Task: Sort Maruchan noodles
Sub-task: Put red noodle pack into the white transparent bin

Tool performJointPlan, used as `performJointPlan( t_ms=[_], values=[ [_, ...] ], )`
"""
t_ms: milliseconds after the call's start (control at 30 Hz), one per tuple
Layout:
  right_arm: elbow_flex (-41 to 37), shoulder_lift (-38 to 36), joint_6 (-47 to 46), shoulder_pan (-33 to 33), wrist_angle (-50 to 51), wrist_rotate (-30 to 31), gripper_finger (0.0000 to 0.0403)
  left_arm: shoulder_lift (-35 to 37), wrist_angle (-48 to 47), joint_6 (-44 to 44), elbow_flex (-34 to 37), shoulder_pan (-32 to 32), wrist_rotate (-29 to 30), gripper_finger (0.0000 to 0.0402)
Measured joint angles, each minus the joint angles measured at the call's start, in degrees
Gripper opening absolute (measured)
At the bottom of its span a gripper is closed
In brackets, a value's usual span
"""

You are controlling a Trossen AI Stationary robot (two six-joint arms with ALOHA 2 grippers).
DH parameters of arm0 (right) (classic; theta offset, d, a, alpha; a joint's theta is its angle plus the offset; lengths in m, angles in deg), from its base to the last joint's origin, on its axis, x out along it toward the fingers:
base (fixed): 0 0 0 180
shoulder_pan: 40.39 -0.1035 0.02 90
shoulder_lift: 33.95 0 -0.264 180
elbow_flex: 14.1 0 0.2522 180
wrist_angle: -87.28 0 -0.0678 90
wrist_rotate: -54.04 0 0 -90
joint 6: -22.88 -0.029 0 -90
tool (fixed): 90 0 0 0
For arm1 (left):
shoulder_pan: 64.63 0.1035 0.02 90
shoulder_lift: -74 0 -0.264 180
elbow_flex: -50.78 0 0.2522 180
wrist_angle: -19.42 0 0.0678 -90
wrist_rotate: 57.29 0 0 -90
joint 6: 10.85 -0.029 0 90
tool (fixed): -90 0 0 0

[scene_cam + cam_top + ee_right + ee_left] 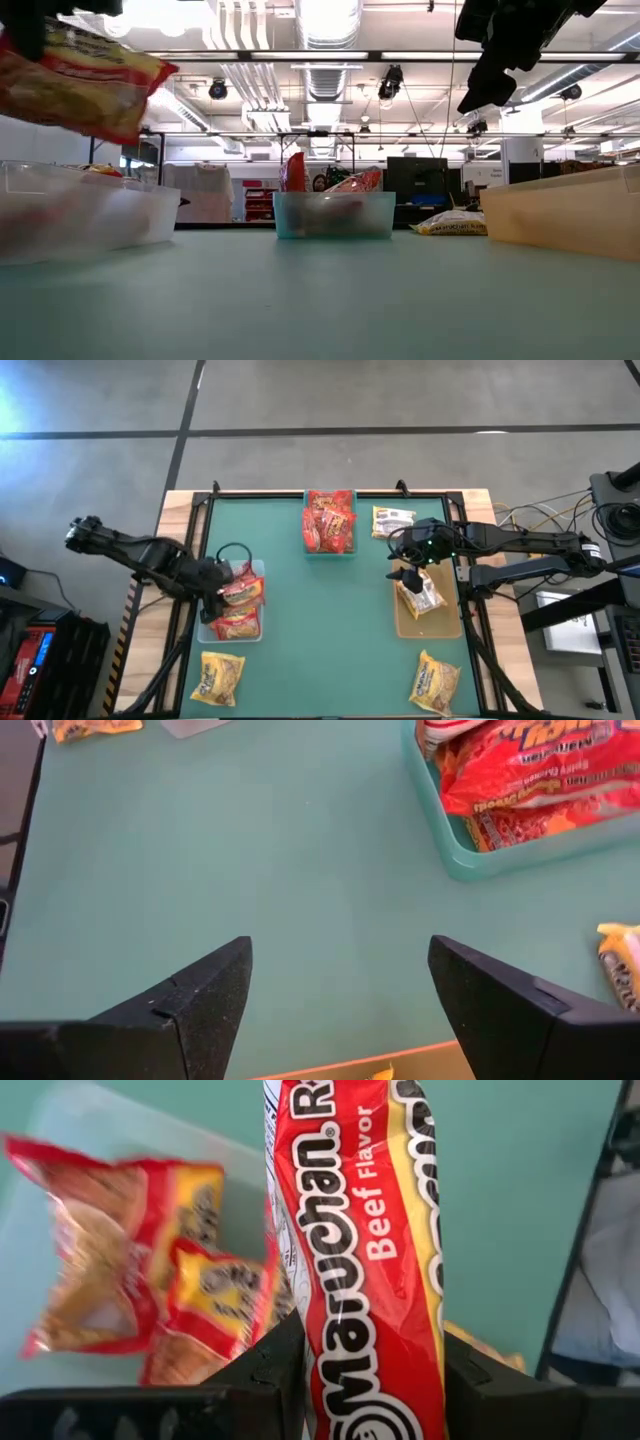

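The left hand (370, 1380) is clamped on a red beef-flavour noodle packet (360, 1250), holding it in the air above the clear bin (256, 567). Two more red packets (130, 1270) lie in that bin right beneath it, so this one looks about ready to be let go.

The right hand (340, 990) hangs over the tan bin (402, 622) with its fingers spread wide and nothing between them. One packet with yellow and white on it (420, 596) lies in the tan bin just below that hand.

The teal bin (330, 550), well ahead of both hands at the far edge of the counter (320, 640), is already heaped with orange-red packets (330, 520).

Still loose on the counter: a yellow packet (392, 520) just beside the teal bin and near the right hand, a yellow packet (222, 677) at the near edge past the clear bin, and another yellow one (435, 682) at the near edge past the tan bin. By my reckoning the sorting is well over half done, with three loose packets and the held one left.
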Motion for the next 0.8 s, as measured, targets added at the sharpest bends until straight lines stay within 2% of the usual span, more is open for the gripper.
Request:
performJointPlan(
  t_ms=[267, 400, 500, 667, 800],
  values=[
    [0.02, 0.00, -0.84, 0.00, 0.02, -0.01, 0.0291, -0.14, 0.24, 10.61, 4.18, -10.74, -4.78, 0.0110],
    [0.04, 0.00, -0.84, 0.00, 0.04, -0.01, 0.0296, -0.15, 3.40, 12.26, 5.71, -14.56, -7.92, 0.0110],
    [0.04, 0.00, -0.84, 0.00, 0.04, 0.00, 0.0297, -0.49, 4.05, 12.84, 5.91, -15.46, -7.71, 0.0111],
    [0.04, 0.00, -0.84, 0.00, 0.04, 0.00, 0.0298, -1.37, 3.60, 12.66, 6.06, -15.44, -3.82, 0.0126],
    [0.07, 0.00, -0.84, 0.00, 0.04, 0.00, 0.0299, -2.05, 3.62, 11.58, 6.06, -15.44, -4.54, 0.0143]
  ],
)
